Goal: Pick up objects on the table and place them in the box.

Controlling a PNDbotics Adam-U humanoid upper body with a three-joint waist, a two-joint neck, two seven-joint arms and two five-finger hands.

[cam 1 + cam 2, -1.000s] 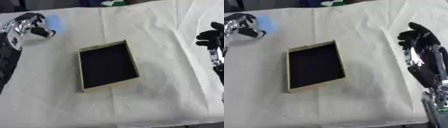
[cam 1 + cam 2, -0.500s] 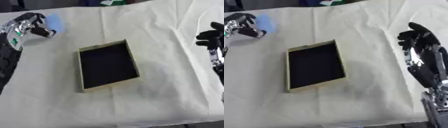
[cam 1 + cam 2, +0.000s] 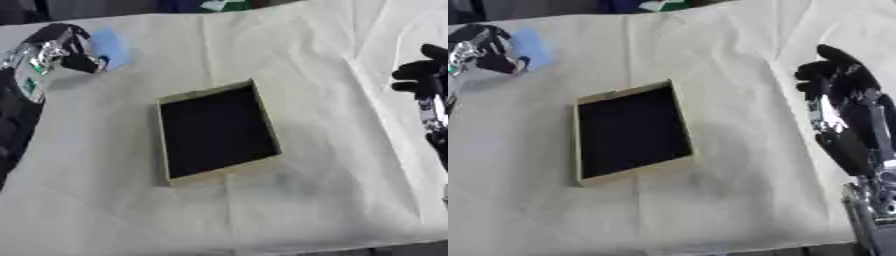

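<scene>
Left eye view: left hand (image 3: 54, 50) at table's (image 3: 332, 200) far-left corner, fingers curled over pale blue object (image 3: 109, 42); pinch unclear. Box (image 3: 217, 131) mid-table, empty. Right hand (image 3: 842, 95) idle, relaxed, right edge. Secure blue obj w/ thumb before lifting, carry over box.

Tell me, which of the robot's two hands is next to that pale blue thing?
The left hand, at the far left of the table, is beside the pale blue thing. The right hand hangs at the opposite edge, with the box between them.

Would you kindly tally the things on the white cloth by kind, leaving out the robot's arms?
Boxes: 1, a tan box with a dark inside.
Light blue things: 1, a blue thing by the left robot hand.
Total: 2.
</scene>
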